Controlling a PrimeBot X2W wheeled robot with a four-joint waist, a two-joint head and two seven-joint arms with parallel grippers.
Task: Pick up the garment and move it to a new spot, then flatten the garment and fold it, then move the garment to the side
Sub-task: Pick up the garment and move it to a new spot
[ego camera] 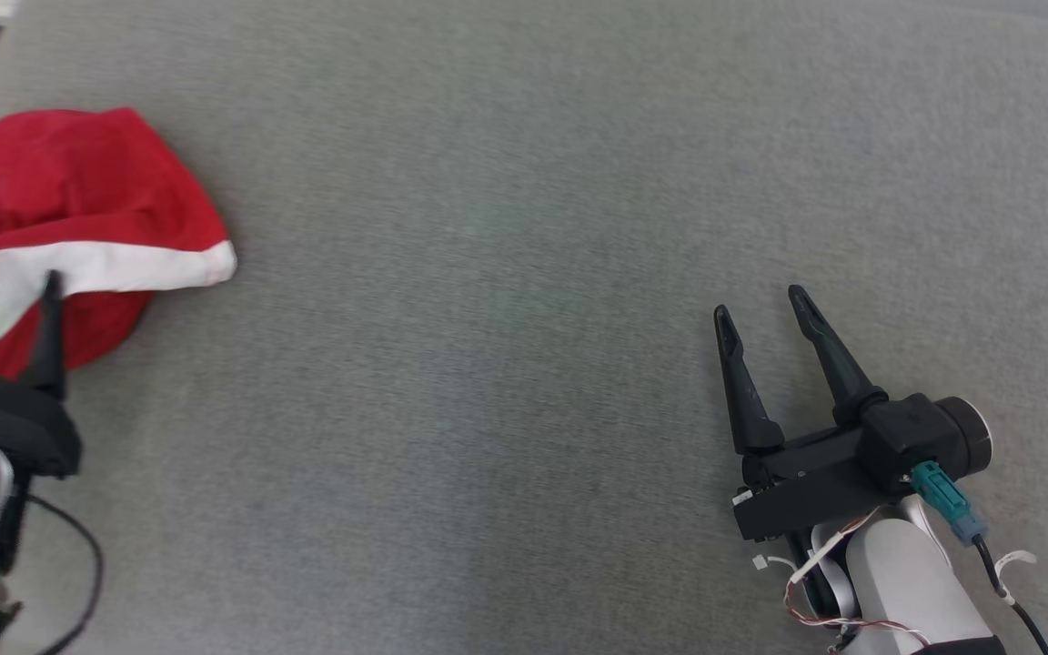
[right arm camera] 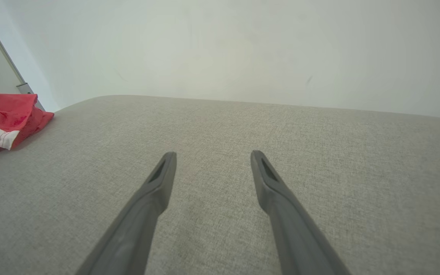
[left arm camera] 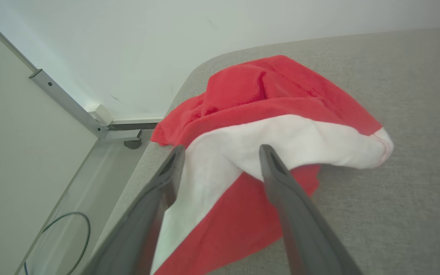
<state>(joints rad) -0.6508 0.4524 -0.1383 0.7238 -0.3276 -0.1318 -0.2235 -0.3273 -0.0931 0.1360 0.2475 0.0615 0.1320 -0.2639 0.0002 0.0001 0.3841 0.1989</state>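
1. Red cloth with a white band: the garment [ego camera: 87, 209] lies bunched at ten o'clock in the head view, near the grey bench's [ego camera: 524, 227] corner.
2. Left gripper [ego camera: 4, 284] hovers right at it, jaws spread wide, nothing gripped. Right gripper [ego camera: 760, 305] sits at four o'clock, jaws apart, empty.
3. Soft, light, floppy stuff, I'd say; pinch the raised white band [left arm camera: 300, 145].
4. Left wrist view reveals the bench edge and a floor cable [left arm camera: 71, 236]. Right wrist view puts the garment well away at nine o'clock.

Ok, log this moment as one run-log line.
garment: crumpled, left edge of grey surface | left gripper: open, at garment | right gripper: open, apart from it
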